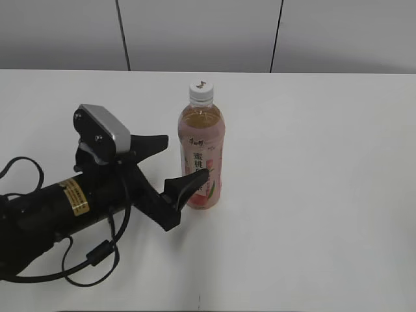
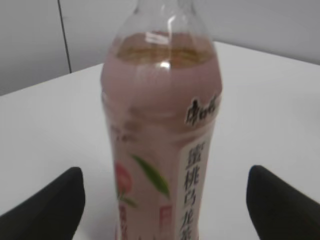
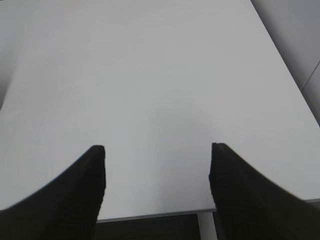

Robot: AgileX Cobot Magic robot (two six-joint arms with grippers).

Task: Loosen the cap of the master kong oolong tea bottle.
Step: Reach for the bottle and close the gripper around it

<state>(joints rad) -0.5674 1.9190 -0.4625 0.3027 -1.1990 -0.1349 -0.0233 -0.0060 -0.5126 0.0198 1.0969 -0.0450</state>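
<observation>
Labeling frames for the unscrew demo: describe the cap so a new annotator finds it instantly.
On the white table stands one upright bottle of amber tea with a pink peach label, just ahead of the open left gripper. The cap is the small round white screw top on its neck, with a tiny dark mark on top; nothing else here is that small and white.

One slim clear plastic bottle (image 1: 201,156) of amber tea with a pink label stands at table centre, carrying one small round white screw cap (image 1: 201,91). One black two-fingered gripper (image 1: 183,162) appears at near left; a second black gripper (image 3: 156,192) shows in the right wrist view.
</observation>
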